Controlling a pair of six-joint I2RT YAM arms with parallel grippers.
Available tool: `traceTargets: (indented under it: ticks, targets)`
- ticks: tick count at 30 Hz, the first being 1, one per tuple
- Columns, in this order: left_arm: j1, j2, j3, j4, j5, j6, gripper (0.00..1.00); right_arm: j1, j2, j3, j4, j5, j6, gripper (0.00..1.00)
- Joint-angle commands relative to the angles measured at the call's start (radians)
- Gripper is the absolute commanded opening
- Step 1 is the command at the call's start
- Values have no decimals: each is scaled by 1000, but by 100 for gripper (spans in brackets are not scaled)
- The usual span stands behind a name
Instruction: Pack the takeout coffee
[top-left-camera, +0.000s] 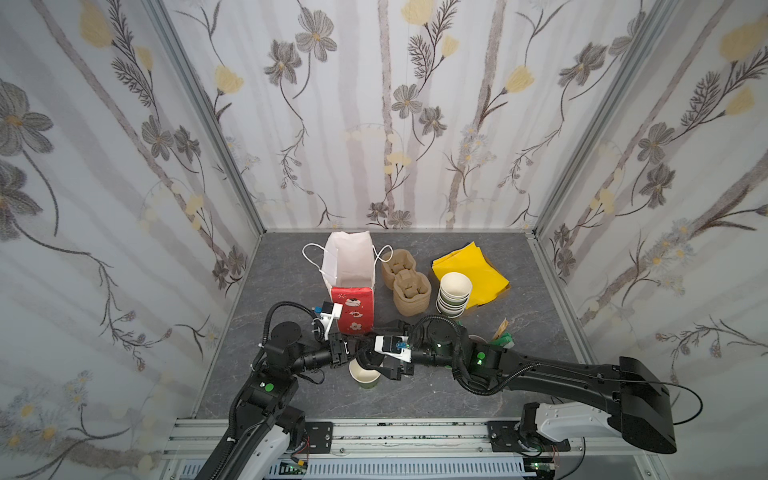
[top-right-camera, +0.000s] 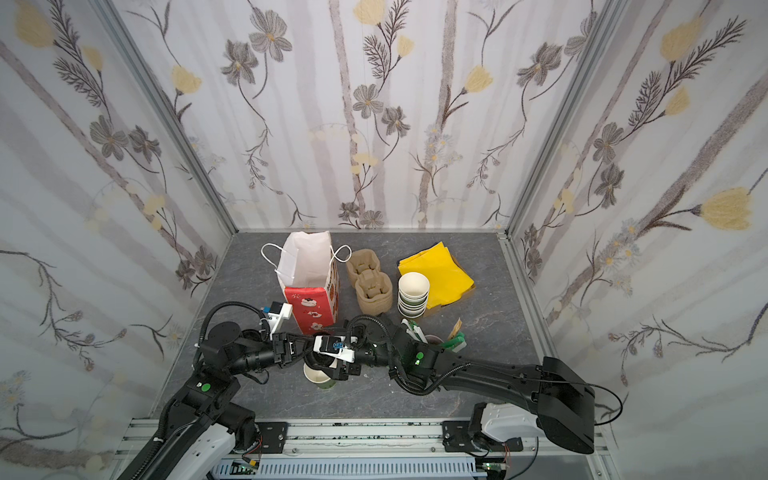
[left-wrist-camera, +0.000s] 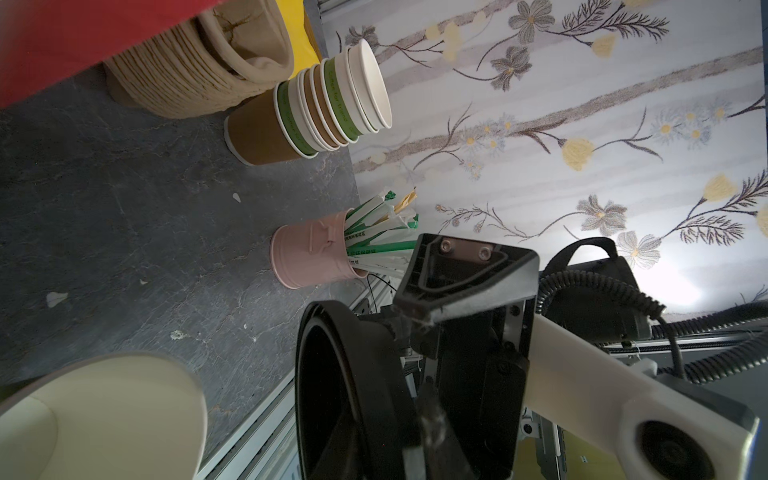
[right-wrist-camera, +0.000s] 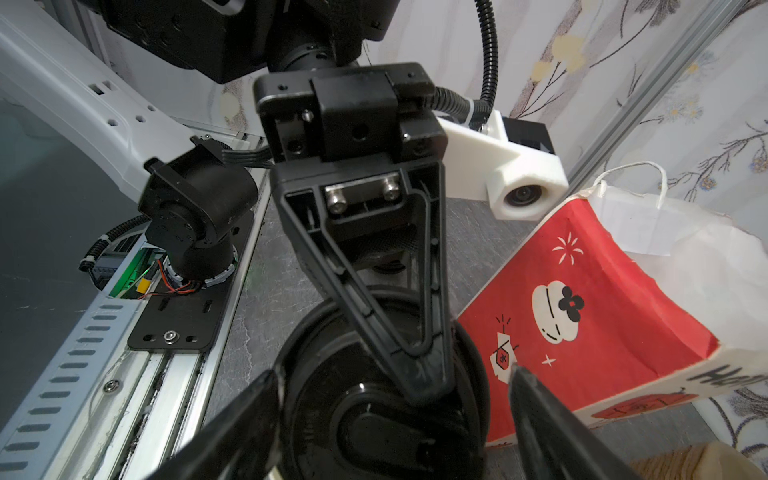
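clamped on the rim of the black lid (right-wrist-camera: 365, 432) from the left: left gripper (top-left-camera: 358, 348). just beneath it, lidless, upright near the front of the table (top-left-camera: 457, 390): takeout coffee cup (top-left-camera: 365, 377). spread either side of the lid from the right, not gripping: right gripper (top-left-camera: 379, 362).

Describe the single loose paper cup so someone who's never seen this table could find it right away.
On the gray tabletop, start at the red-and-white paper bag and come toward the front rail. The cup stands there alone, lidless, cream inside with green sides, unlike the stack of cups farther back beside the yellow paper.
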Motion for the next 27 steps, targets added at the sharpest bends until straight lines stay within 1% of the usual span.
traceTargets:
  ticks: [1,5,11,17,21,27]
  targets:
    - [1,-3,-2,46,26,-13,20,3,14,17,36,-6,-28,86]
    - [1,-5,-3,49,29,-15,20,3,23,23,24,-26,-28,85]
    - [1,-11,-6,52,31,-19,20,2,18,15,3,-40,-30,80]
    - [0,-13,-8,53,34,-21,20,4,4,-2,1,-32,-43,80]
    - [1,-13,-8,56,38,-21,20,4,8,-1,4,-20,-61,84]
    - [1,-14,-8,58,43,-21,20,4,28,11,-5,-20,-73,81]
